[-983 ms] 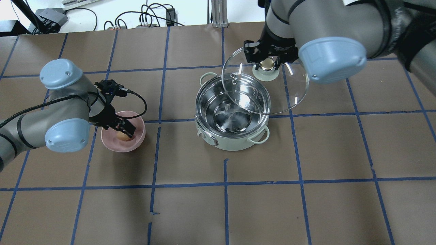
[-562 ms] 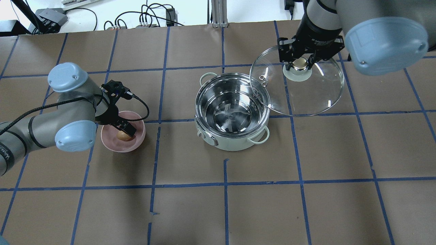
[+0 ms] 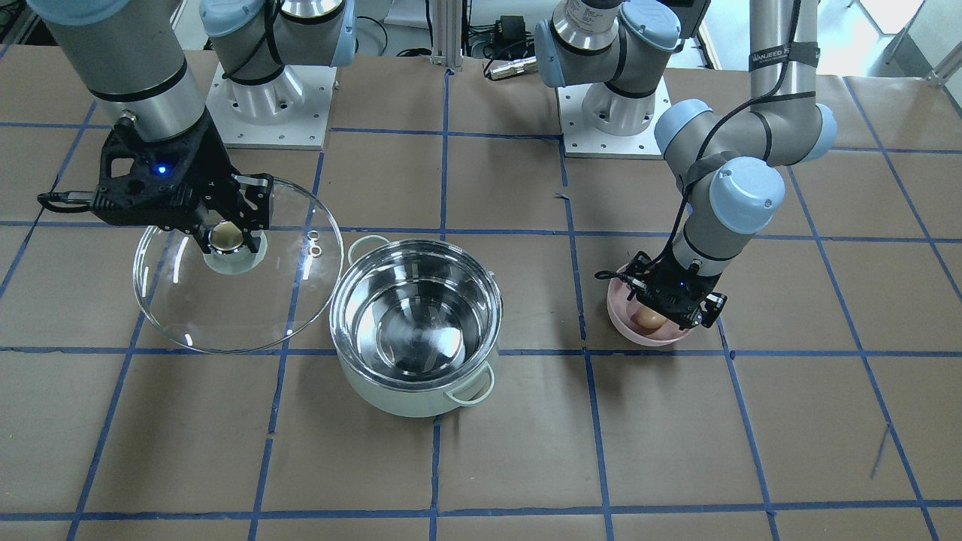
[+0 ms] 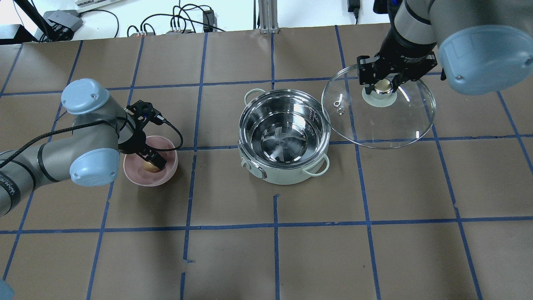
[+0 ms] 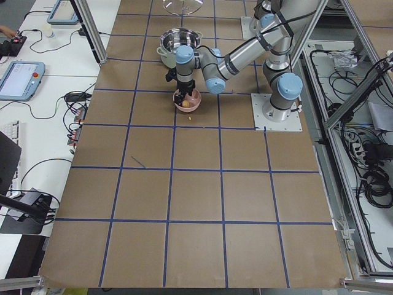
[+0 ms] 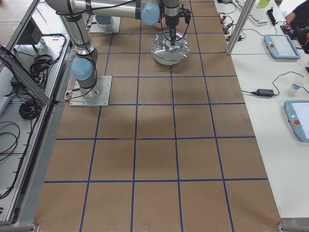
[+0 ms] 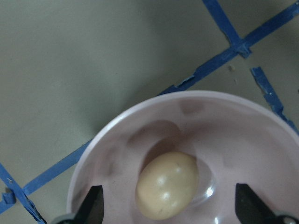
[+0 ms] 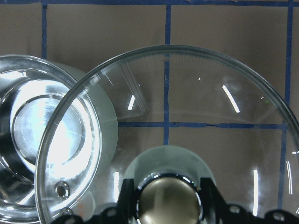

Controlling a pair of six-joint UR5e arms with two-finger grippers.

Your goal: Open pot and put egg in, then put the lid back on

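Left wrist-mounted view: egg [image 7: 167, 184] lies dead centre between the left gripper's [image 7: 169, 210] wide-spread fingers [image 7: 91, 207], low in the pink bowl [image 7: 224, 121].

Neither finger touches the egg. Its long axis slants across the line between them, so I'd judge they would close on its flanks rather than its ends. The bowl stands toward the table's left end, and the left gripper is by far the nearer one. Pot [image 4: 287, 177] stands open mid-table with nothing in it. Right gripper [image 4: 383, 84] is clamped on the knob [image 8: 168, 200] and holds the lid [image 4: 387, 125] just beside the pot, on the side toward the table's right end, so the way from bowl to pot looks free.
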